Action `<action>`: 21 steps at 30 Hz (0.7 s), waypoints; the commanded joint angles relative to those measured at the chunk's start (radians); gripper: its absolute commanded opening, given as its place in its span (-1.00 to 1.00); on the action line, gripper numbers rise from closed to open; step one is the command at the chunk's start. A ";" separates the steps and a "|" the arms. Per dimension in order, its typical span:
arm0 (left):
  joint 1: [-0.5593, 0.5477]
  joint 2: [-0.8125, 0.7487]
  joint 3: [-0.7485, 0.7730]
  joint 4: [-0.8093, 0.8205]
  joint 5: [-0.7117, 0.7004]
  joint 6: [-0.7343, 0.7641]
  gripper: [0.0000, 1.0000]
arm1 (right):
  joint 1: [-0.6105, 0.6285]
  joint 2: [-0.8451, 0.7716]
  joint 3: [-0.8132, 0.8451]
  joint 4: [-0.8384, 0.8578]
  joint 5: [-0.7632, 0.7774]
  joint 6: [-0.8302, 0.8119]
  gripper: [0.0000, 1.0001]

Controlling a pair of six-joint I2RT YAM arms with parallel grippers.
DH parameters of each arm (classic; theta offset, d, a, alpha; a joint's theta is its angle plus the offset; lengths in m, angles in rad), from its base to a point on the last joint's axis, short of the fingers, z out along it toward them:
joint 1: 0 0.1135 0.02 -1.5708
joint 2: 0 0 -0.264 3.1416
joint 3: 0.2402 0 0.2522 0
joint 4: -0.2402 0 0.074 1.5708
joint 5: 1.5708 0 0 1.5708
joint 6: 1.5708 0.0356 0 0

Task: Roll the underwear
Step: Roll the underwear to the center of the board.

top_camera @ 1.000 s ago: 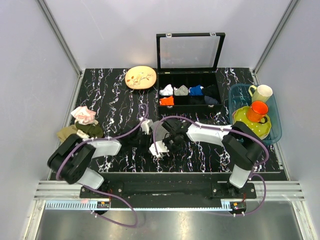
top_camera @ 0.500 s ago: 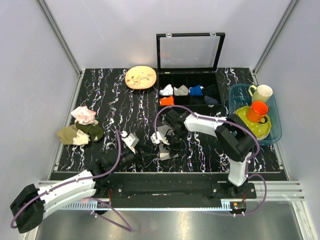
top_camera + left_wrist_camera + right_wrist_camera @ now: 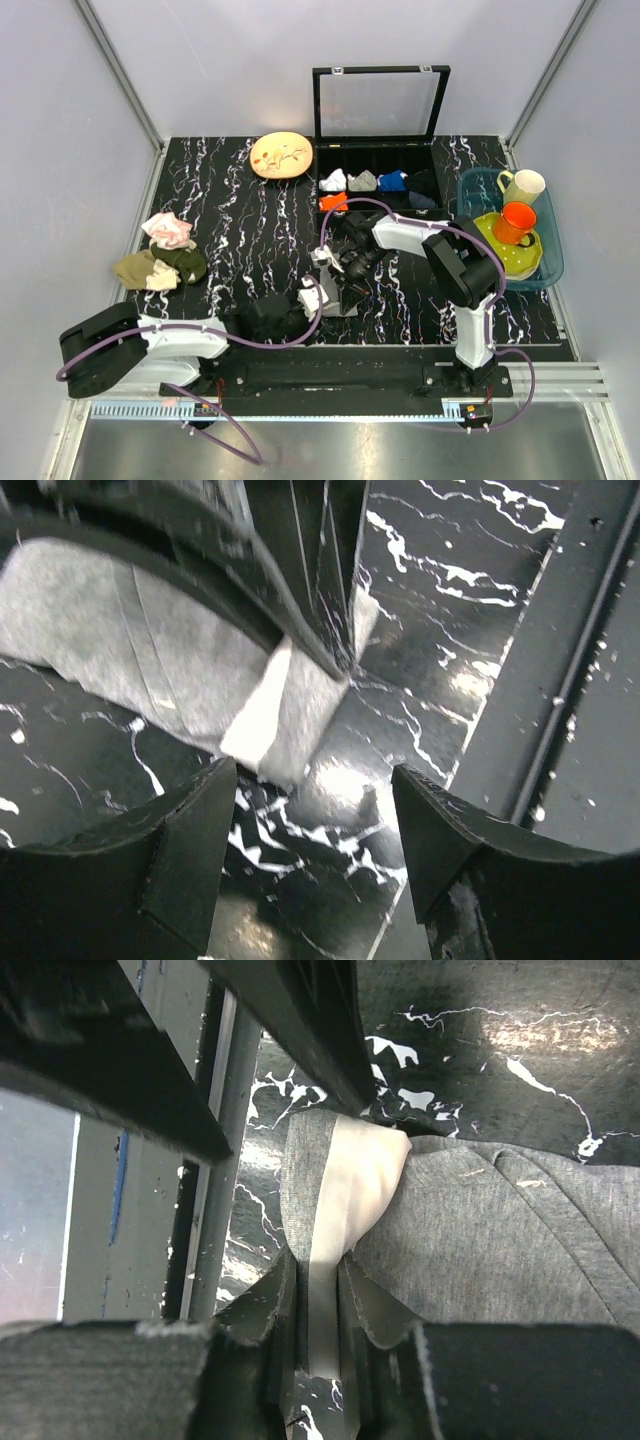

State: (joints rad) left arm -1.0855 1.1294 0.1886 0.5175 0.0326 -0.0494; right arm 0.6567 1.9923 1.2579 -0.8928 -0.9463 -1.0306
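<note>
The underwear (image 3: 339, 298) lies on the bench (image 3: 240, 200) just below the middle of the overhead frame, a small patch of soft grey cloth on glossy black stone veined with white. In the left wrist view it fills the upper left: a fine, felt-like mid-grey knit (image 3: 150, 665), flat with faint straight creases, its nearest corner turned up to show a smooth cream-white edge band (image 3: 262, 712). In the right wrist view the grey cloth (image 3: 500, 1245) spreads across the right side, and the cream band (image 3: 350, 1195) is drawn into a narrow folded ridge running down the centre.

The right jaws are closed on that ridge; the pads (image 3: 378, 1312) squeeze the band from both sides at the bottom of the frame. The left jaws stand open, their dark wedge-shaped fingers (image 3: 185, 855) spread wide at the lower edge, with the turned-up corner just above the gap and touching neither.

Seen from above, the left arm (image 3: 180, 340) lies low along the lower left, wrist reaching towards the cloth. The right arm (image 3: 410, 235) rises from the lower right, then bends left and down onto the cloth.
</note>
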 commanded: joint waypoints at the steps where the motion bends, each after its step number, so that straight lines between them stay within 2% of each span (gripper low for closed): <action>1: -0.014 0.084 0.112 0.021 -0.086 0.126 0.33 | 0.000 0.008 0.040 -0.035 -0.071 0.012 -0.65; 9: -0.030 0.075 0.118 0.010 -0.083 0.152 0.32 | 0.000 0.019 0.049 -0.035 -0.071 0.027 -0.62; 13: -0.034 0.141 0.170 -0.023 -0.054 0.171 0.28 | 0.000 0.019 0.049 -0.034 -0.072 0.029 -0.62; 15: -0.034 0.193 0.201 -0.072 -0.045 0.181 0.06 | 0.001 0.019 0.052 -0.034 -0.072 0.029 -0.58; 17: -0.034 0.228 0.248 -0.135 -0.037 0.181 -0.19 | 0.001 0.019 0.051 -0.040 -0.075 0.026 -0.43; 19: -0.033 0.273 0.284 -0.172 -0.037 0.168 -0.66 | 0.000 0.014 0.044 -0.043 -0.083 0.018 -0.36; 21: -0.034 0.293 0.290 -0.195 -0.004 0.148 -1.00 | -0.003 -0.001 0.046 -0.044 -0.092 0.020 -0.26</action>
State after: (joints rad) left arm -1.1137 1.3834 0.4217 0.3763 -0.0261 0.1017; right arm 0.6548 2.0014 1.2751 -0.9218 -0.9859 -1.0058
